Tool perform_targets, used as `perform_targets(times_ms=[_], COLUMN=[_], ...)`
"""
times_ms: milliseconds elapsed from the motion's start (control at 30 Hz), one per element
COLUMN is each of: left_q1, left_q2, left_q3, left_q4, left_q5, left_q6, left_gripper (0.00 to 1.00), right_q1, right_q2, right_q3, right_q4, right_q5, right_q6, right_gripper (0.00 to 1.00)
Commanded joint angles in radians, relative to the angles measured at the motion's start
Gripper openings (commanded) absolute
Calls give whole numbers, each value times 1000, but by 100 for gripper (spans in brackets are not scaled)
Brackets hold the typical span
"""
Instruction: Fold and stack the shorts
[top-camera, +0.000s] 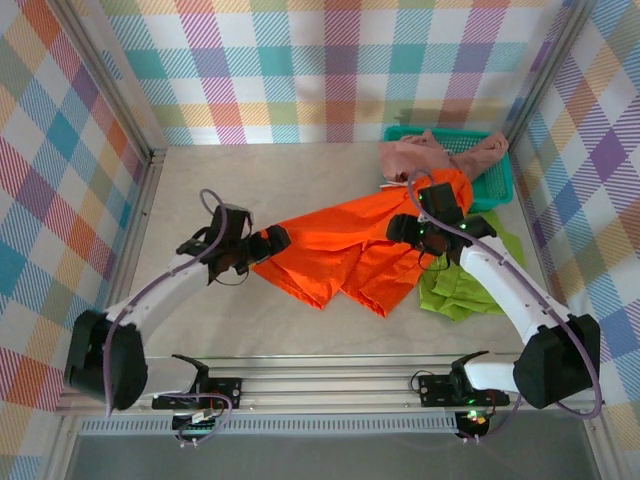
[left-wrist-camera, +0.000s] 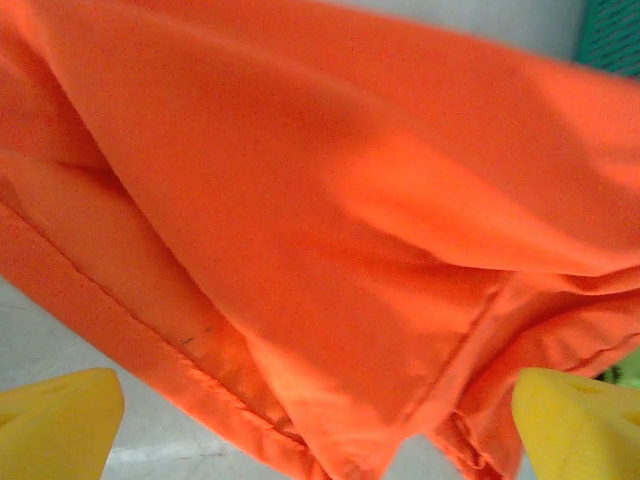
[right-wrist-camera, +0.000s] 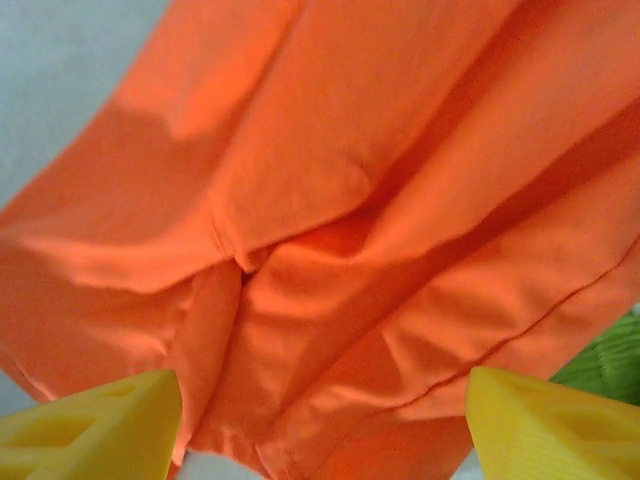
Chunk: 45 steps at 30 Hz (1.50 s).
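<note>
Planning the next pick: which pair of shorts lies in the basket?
The pink pair, draped over the teal basket. The orange pair is spread on the table; the green pair lies beside it.

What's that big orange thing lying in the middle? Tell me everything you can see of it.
It is a pair of bright orange shorts, thin smooth cloth with stitched hems. They lie rumpled and loosely doubled over on the table, slanting from near left to far right, where one end reaches the teal basket. Their right edge meets the green shorts. The left gripper and right gripper sit at opposite ends, fingers open, gripping nothing.
</note>
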Motion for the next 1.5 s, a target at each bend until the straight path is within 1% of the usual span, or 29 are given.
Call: perform_targets(times_ms=[0,133,233,300,400,533,633,700,767,867,933,967,1000,1033,1100,1133,1200,1233,1367,1467], left_q1=[-2,13,45,61,61,62,62,63,64,65,67,68,71,74,88,99,123,138,196,245], left_q2=[76,156,211,260,318,380,425,450,471,493,507,513,520,523,526,522,505,495,476,474], left_q3=[17,59,71,91,124,172,210,232,250,269,276,279,281,286,301,315,350,375,511,621], left_q4=[26,2,20,19,17,16,3,1,-2,-6,-6,-4,-4,-3,-7,-14,-37,-53,-143,-200], left_q5=[-43,-93,-88,-78,-73,-72,-75,-68,-65,-62,-63,-65,-63,-64,-61,-58,-55,-51,-32,-13], left_q6=[31,46,52,68,84,99,112,122,126,132,134,135,137,138,141,144,152,161,202,220], left_gripper=[98,96,93,91,88,83,79,68,63,54,45,42,36,29,14,8,1,0,0,0], right_q1=[35,143,202,243,277,303,325,336,343,346,347,348,348,350,360,368,385,400,481,567], right_q2=[9,44,79,86,109,164,205,241,277,317,335,342,349,352,350,345,327,315,273,273], right_q3=[-54,-65,-69,-86,-101,-107,-113,-107,-102,-98,-100,-101,-99,-96,-84,-74,-48,-32,68,174], right_q4=[13,-63,-140,-161,-180,-198,-179,-167,-156,-140,-125,-121,-117,-118,-120,-125,-135,-140,-164,-181], right_q5=[-93,-39,9,46,75,89,74,61,49,30,14,7,1,0,-8,-8,-11,-14,-11,-1], right_q6=[55,60,87,96,101,107,109,113,112,113,117,118,120,123,127,131,138,144,180,219], right_gripper=[74,75,75,76,78,77,76,74,72,64,58,51,44,37,19,13,3,0,0,0])
